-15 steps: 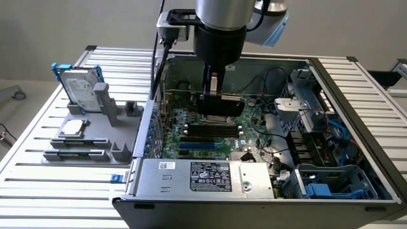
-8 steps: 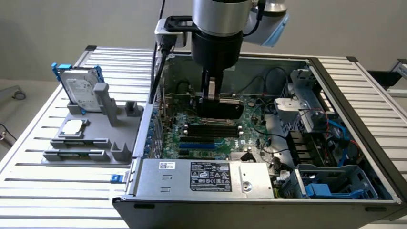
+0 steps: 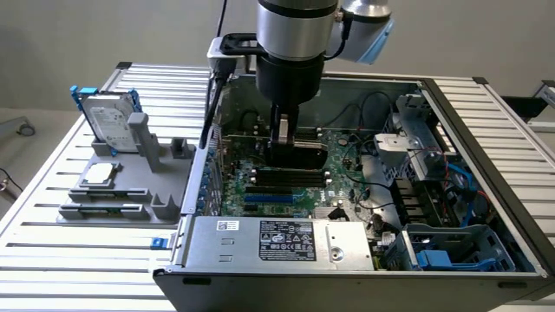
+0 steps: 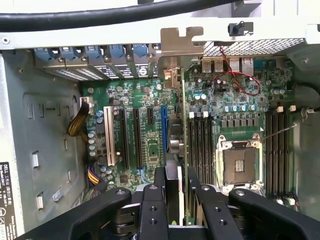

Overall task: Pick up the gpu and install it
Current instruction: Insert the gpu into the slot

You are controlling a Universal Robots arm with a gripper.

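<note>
Clamping the gpu (image 4: pixel 185 145) edgewise, the tool (image 4: pixel 177 182) hovers above the motherboard (image 4: pixel 145 130).

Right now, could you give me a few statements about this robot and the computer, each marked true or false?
1. The gripper holds the gpu inside the computer case. True.
2. The hard drive lies inside the case. False: it stands upright in the grey holder outside it, at the exterior view's left.
3. The case is closed. False: it is open, with its motherboard showing.
4. The CPU socket is bare. True.
</note>
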